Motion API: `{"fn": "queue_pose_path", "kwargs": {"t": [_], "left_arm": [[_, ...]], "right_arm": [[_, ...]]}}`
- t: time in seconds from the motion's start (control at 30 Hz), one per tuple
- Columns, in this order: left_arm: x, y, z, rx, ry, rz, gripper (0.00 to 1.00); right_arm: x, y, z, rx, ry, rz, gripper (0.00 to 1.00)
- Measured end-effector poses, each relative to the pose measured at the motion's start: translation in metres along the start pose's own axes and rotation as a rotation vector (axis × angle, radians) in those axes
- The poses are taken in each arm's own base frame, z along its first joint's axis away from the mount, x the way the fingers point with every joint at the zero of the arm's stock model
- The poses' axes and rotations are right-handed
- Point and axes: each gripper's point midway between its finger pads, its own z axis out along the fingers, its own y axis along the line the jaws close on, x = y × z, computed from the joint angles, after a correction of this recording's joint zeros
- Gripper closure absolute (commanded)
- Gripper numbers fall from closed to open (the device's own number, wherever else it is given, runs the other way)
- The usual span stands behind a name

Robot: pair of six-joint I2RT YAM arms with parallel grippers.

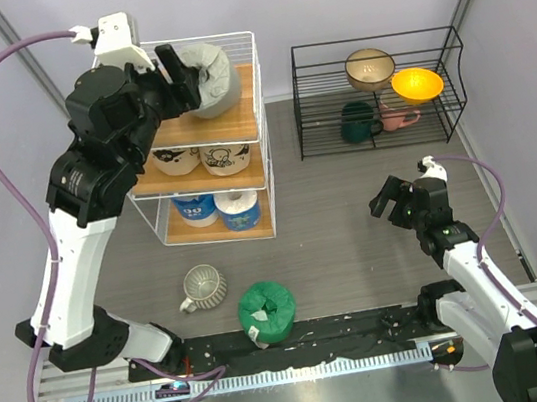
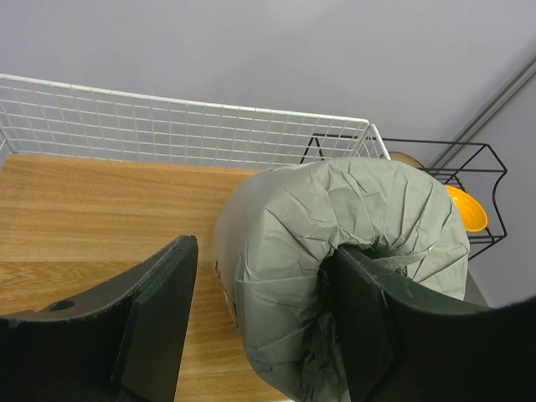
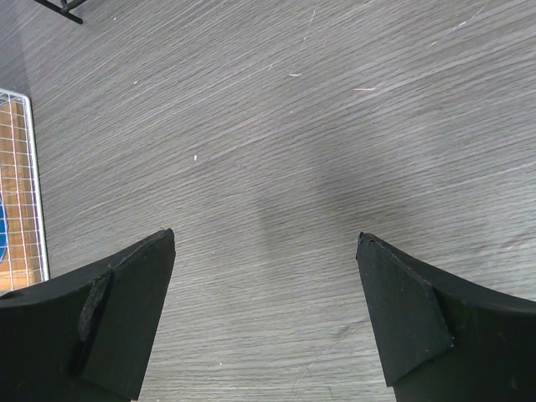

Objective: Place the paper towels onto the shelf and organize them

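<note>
Five paper towels sit on the shelf (image 1: 244,99): the grey roll (image 2: 335,234) on the top board, two tan rolls (image 1: 202,158) in the middle, and two blue-and-white rolls (image 1: 217,209) at the bottom. The left jaws stand partly open at the grey roll, one finger (image 2: 368,331) in its hole, the other off its side, not squeezing. Only the green roll (image 1: 267,309) is left on the worktop (image 1: 356,243), and the right jaws hang wide open, empty.

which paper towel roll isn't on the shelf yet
The green roll, lying on the table beside the ribbed mug; the other five sit on the shelf's tiers.
</note>
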Motion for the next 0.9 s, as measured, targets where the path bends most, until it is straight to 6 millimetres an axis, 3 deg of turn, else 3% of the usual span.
{"fn": "queue_pose_path", "kwargs": {"t": [0.43, 0.9], "left_arm": [[-0.009, -0.004, 0.023, -0.003, -0.094, -0.033, 0.33], [-0.012, -0.006, 0.027, 0.011, -0.15, -0.048, 0.29]], "right_arm": [[0.004, -0.003, 0.003, 0.01, 0.018, -0.008, 0.04], [0.007, 0.0, 0.005, -0.001, 0.034, -0.008, 0.05]]}}
